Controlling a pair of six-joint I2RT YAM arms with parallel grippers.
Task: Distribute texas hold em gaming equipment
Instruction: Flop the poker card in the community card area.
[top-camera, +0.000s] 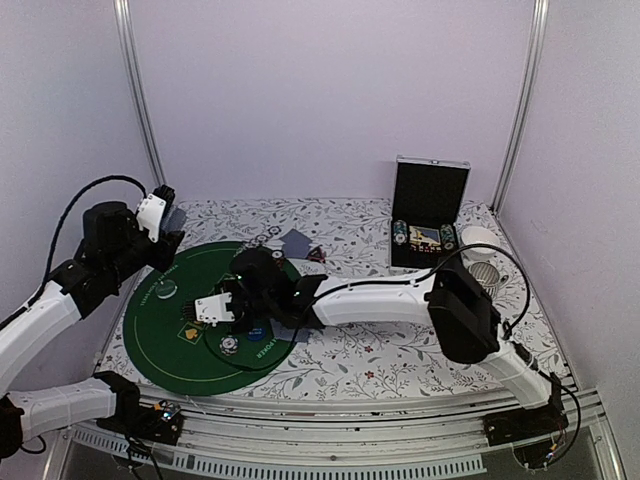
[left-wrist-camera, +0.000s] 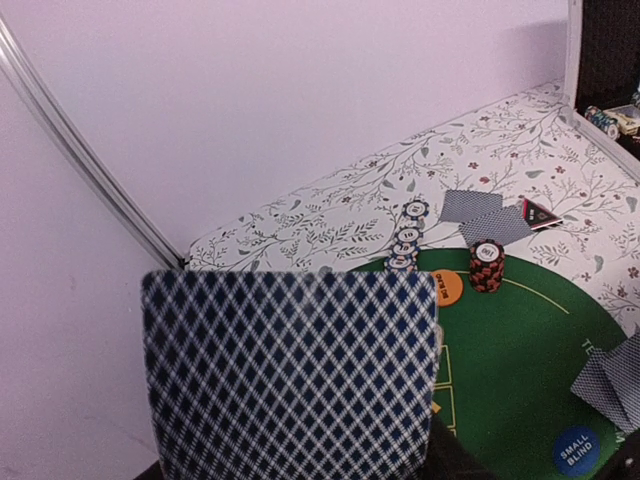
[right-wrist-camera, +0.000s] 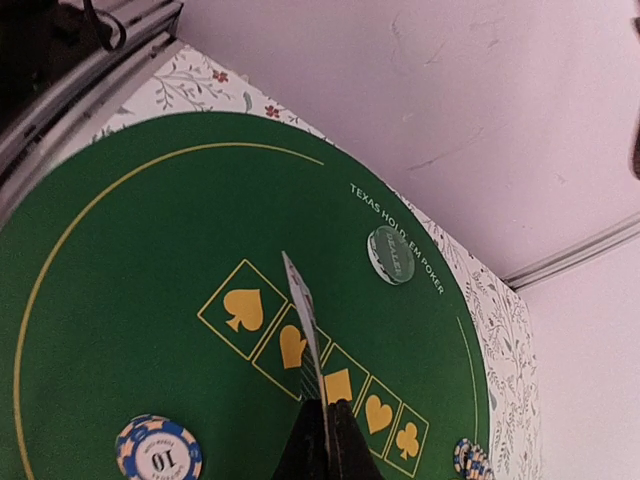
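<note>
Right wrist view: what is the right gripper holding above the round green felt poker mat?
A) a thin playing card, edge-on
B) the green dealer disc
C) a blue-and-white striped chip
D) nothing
A: the right gripper is shut on a thin playing card standing edge-on over the round green felt poker mat.

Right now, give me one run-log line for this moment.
left gripper: shut on playing cards | right gripper: shut on single card | position: over green mat

Soft even light, lilac cast on walls (top-camera: 330, 90), faint shadows on worktop (top-camera: 400, 350). Left wrist: close card (left-wrist-camera: 290, 375) blurred, background sharp. Right wrist: top-left corner dark.
</note>
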